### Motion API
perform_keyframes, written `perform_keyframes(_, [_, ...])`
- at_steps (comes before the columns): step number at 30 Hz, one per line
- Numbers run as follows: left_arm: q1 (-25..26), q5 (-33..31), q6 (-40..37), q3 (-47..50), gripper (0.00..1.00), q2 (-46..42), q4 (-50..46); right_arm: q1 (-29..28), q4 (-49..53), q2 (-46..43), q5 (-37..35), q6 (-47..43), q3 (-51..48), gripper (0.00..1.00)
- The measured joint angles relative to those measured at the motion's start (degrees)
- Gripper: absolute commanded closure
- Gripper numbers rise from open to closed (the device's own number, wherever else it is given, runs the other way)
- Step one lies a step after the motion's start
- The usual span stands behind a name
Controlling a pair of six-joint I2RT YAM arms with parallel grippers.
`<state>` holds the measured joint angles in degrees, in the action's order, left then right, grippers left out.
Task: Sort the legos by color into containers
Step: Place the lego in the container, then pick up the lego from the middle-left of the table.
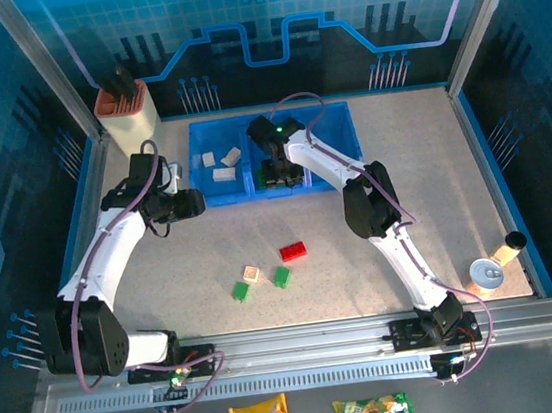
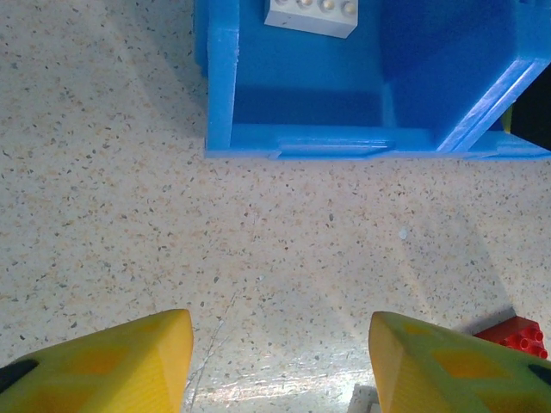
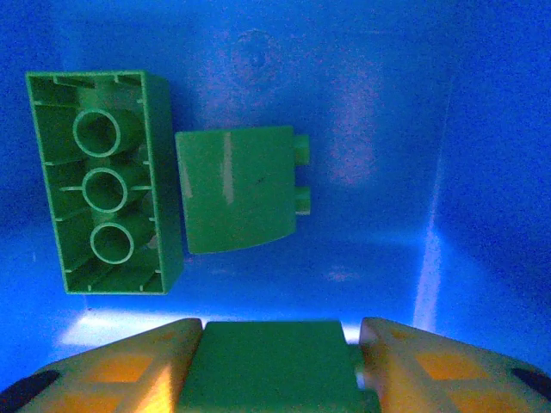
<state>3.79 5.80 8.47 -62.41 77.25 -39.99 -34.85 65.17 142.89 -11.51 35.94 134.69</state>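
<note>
Here, right gripper [image 3: 275, 348] gripped a green brick [image 3: 269, 370] near matching green bricks [image 3: 103, 181] inside the blue tray [image 1: 343, 126]; left gripper [image 2: 281, 357] hung open beside it.

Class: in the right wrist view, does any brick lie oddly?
Yes. The long green brick lies upside down, hollow tubes showing; the green piece beside it rests on its side, studs sideways. The right hand grips a third green brick.

A green brick [image 3: 271, 370] inside the right claw [image 3: 280, 335] runs off the bottom edge; clamped or loose, unclear.
</note>
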Motion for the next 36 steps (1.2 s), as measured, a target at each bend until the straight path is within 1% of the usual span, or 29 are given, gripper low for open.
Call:
perform_keyframes(5, [0.0, 0.0, 0.0, 0.0, 0.41, 0.6, 0.0, 0.0, 0.0, 0.0, 0.0, 0.0, 0.0, 0.45])
perform_keyframes(12, [0.0, 0.1, 0.0, 0.0, 0.41, 0.7, 0.0, 0.0, 0.2, -0.3, 0.0, 0.0, 0.0, 0.45])
perform_keyframes(18, [0.0, 0.1, 0.0, 0.0, 0.41, 1.2, 0.0, -0.1, 1.0, -3.3, -0.1, -0.2, -0.3, 0.46])
perform_keyframes(26, [0.0, 0.1, 0.0, 0.0, 0.41, 1.6, 0.0, -1.5, -0.6, -12.5, 1.6, -5.5, -8.6, 0.47])
perform_keyframes(31, [0.0, 0.4, 0.0, 0.0, 0.41, 1.6, 0.0, -2.3, -3.1, -16.5, 2.8, -8.5, -15.6, 0.48])
perform_keyframes(36, [0.5, 2.1, 0.6, 0.0, 0.41, 2.0, -0.1, -2.3, -5.7, -19.5, 3.3, -9.5, -22.1, 0.48])
